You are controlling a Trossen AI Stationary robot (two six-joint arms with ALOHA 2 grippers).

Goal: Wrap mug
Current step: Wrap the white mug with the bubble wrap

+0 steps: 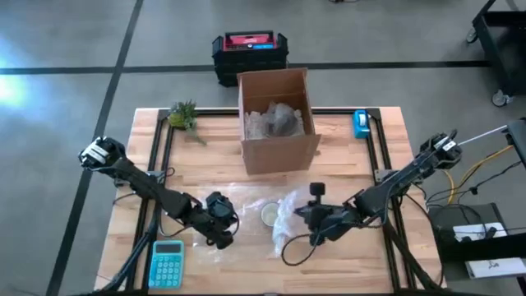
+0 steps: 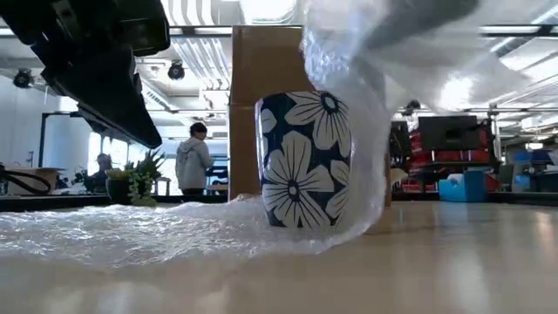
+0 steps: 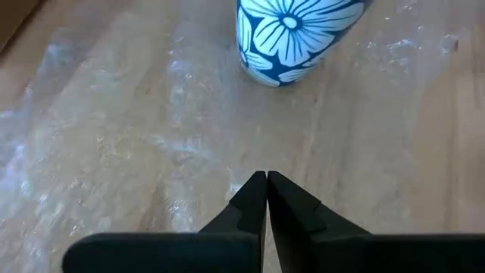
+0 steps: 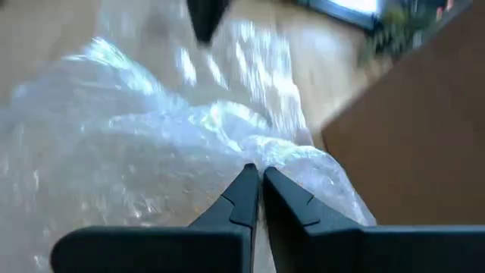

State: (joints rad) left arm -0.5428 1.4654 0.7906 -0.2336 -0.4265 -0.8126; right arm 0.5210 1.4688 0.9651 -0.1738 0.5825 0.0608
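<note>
Now right claw (image 4: 260, 176) clamped on bubble wrap (image 4: 144, 159) beside mug (image 2: 303, 160); left claw (image 3: 266, 179) together.

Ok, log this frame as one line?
stage: wrapping | right claw: shut on bubble wrap, lifting it over floral mug | left claw: shut, beside mug | mug: upright

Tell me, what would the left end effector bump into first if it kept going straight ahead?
Probably the flowered mug. The left end effector points along the bubble wrap toward it, though depth is hard to judge.
</note>
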